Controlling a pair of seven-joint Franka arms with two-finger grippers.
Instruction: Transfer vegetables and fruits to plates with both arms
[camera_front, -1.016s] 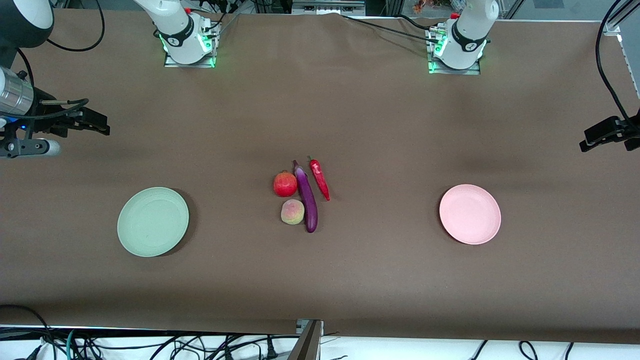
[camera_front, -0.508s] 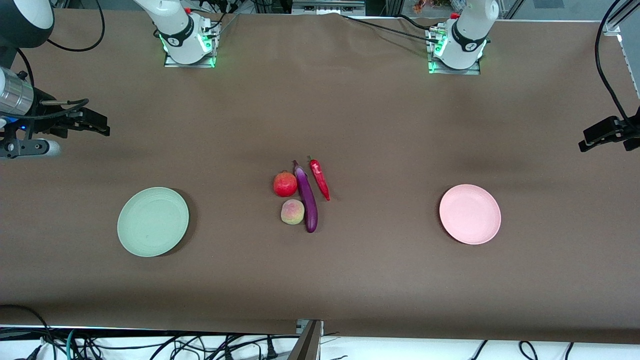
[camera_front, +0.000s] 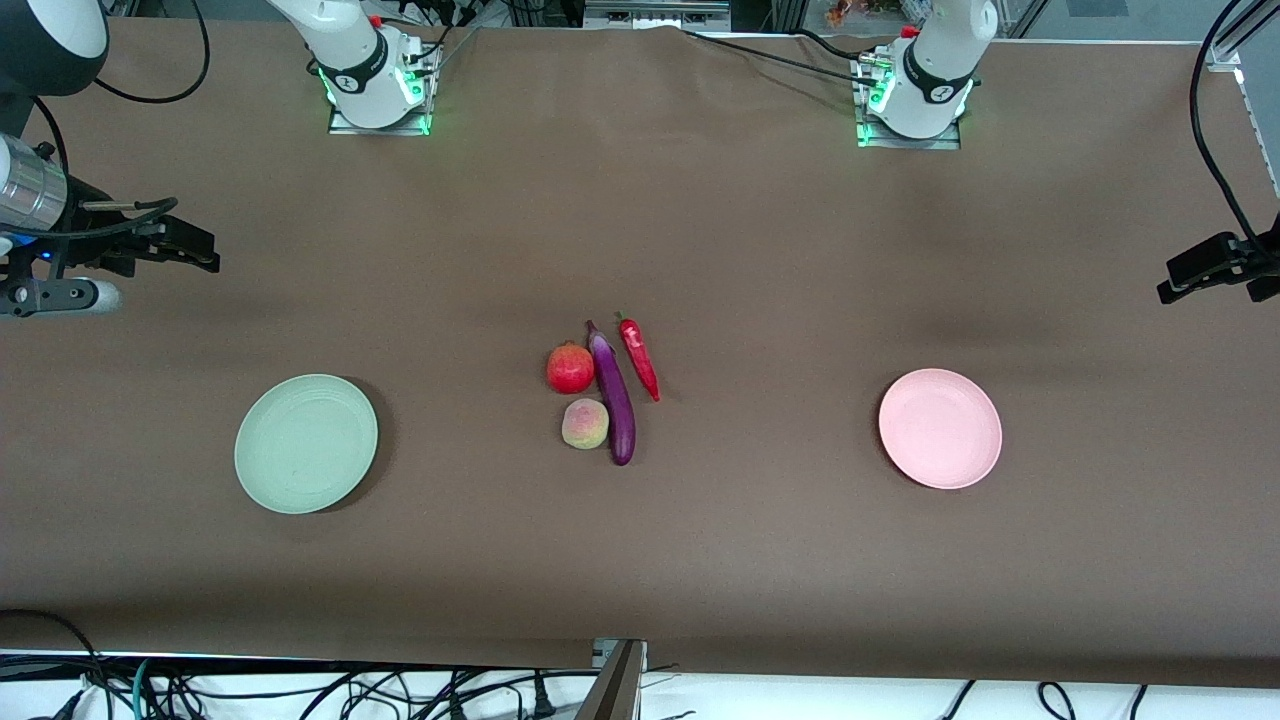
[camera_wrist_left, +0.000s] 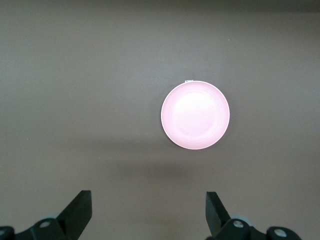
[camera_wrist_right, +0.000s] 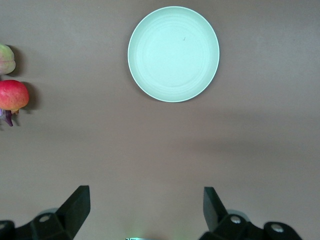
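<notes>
I see both sets of fingers spread apart and holding nothing: the left gripper high over the surface above the pink plate, the right gripper above the green plate. Mid-surface, the eggplant lies lengthwise, stem toward the bases, chili alongside, pomegranate and peach touching it.
</notes>
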